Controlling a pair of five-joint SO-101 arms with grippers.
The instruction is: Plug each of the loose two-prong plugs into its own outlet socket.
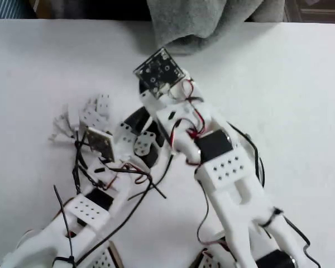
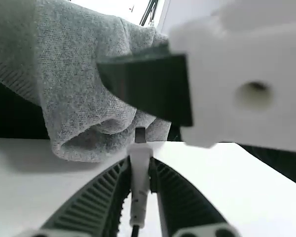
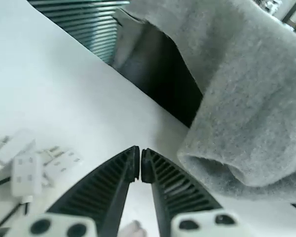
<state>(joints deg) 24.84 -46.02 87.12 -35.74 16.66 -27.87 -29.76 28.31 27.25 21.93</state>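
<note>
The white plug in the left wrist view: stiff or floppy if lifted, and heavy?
The white plug looks like small moulded plastic, so probably rigid and light. Its dark cable would likely trail limply. Pinched between the ribbed fingers of the left end effector, it might pivot if nudged.

White table (image 1: 301, 84) bears white outlet sockets (image 1: 95, 111), grey cloth (image 1: 201, 22).

No legible text or labels

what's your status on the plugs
Left gripper shut on white plug. Right gripper shut, empty. Outlet sockets on table, plug not in. Right arm close in front of left gripper.
</note>
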